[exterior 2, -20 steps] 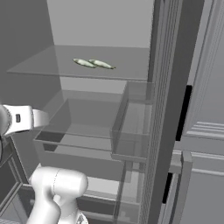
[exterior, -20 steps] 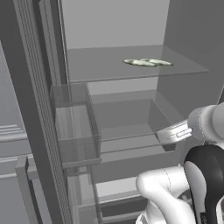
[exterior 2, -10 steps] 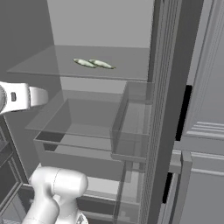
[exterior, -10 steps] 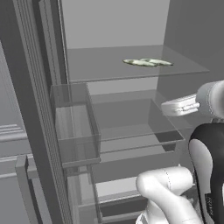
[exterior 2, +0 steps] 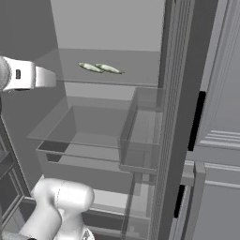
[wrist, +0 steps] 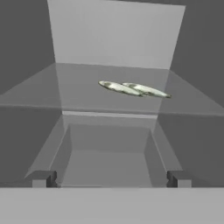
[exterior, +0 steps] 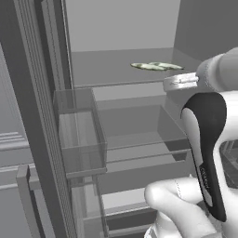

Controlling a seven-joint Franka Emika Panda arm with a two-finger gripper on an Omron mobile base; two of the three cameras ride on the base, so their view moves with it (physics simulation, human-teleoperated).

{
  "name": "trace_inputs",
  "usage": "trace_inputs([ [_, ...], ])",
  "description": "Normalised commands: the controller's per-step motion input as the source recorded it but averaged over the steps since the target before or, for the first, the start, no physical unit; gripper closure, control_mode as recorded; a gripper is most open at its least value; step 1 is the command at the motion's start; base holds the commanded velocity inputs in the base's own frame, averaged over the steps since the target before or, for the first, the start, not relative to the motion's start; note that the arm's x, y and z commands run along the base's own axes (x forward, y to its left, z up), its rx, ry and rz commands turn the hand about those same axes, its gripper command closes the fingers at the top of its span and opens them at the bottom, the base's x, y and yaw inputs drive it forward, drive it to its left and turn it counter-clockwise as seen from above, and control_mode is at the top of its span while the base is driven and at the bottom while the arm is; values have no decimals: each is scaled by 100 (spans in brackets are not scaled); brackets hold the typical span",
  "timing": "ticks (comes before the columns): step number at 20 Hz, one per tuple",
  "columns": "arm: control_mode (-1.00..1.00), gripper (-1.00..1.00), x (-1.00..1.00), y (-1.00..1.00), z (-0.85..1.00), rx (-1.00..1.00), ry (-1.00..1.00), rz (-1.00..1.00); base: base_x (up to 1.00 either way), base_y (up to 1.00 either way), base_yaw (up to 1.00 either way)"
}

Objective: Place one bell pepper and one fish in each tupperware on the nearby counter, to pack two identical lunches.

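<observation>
Two slim cream-silver fish (exterior: 148,66) (exterior: 166,66) lie side by side on the upper glass shelf (exterior: 107,74) inside an open fridge. They also show as fish (exterior 2: 90,68) and fish (exterior 2: 109,69), and in the hand view as fish (wrist: 118,88) and fish (wrist: 147,90). My gripper (wrist: 110,179) is open and empty, level with the shelf's front edge and short of the fish. It appears as gripper (exterior: 176,82) and gripper (exterior 2: 47,77). The bell pepper, tupperware and counter are out of view.
A clear drawer (exterior: 139,135) sits below the shelf. A clear door bin (exterior: 79,135) juts out at its side, seen too as bin (exterior 2: 143,136). The fridge's side post (exterior 2: 176,117) and grey cabinet fronts (exterior 2: 218,140) flank the opening.
My gripper has risen from the drawer's level to the height of the upper shelf, still open. The fish have not moved.
</observation>
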Motion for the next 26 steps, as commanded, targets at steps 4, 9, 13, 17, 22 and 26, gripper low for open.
trace_inputs([
  [4, -100, -100, 94, -10, -3, 0, 19, -1, 0, 0, 0],
  [9, -100, -100, 67, -32, -1, 0, 6, 2, 0, 0, 0],
  [13, -100, -100, 73, -30, -8, 1, 1, 3, 0, 0, 0],
  [17, -100, -100, 45, -11, -34, 0, 0, 9, 0, 0, 0],
  [22, -100, -100, 52, 0, -13, 0, 0, 5, 0, 0, 0],
  [26, -100, -100, 53, -1, -1, 0, 0, 2, 0, 0, 0],
])
